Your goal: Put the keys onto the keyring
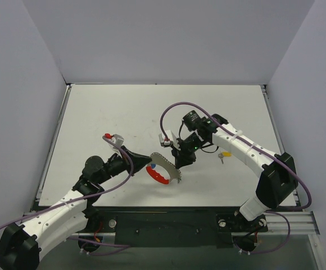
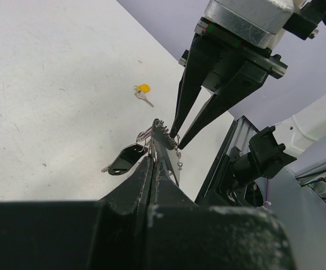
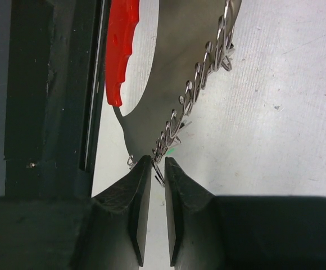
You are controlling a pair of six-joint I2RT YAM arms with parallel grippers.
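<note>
Left gripper [image 1: 147,163] clamps the keyring [image 1: 157,178]; right gripper [image 3: 158,169] straddles its wire clip [image 3: 159,175], pinch unclear. Probably light, stiff, slippery metal; red section [image 3: 123,45] offers surer hold.

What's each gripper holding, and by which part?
Left gripper clamps the keyring by its silvery edge. Right gripper straddles a wire loop on that edge; whether it grips cannot be told.

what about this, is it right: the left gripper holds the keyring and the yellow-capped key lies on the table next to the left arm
Not quite: the top external view shows the yellow-capped key lying on the table next to the right arm, not the left. The rest stands: the left gripper holds the keyring.
</note>
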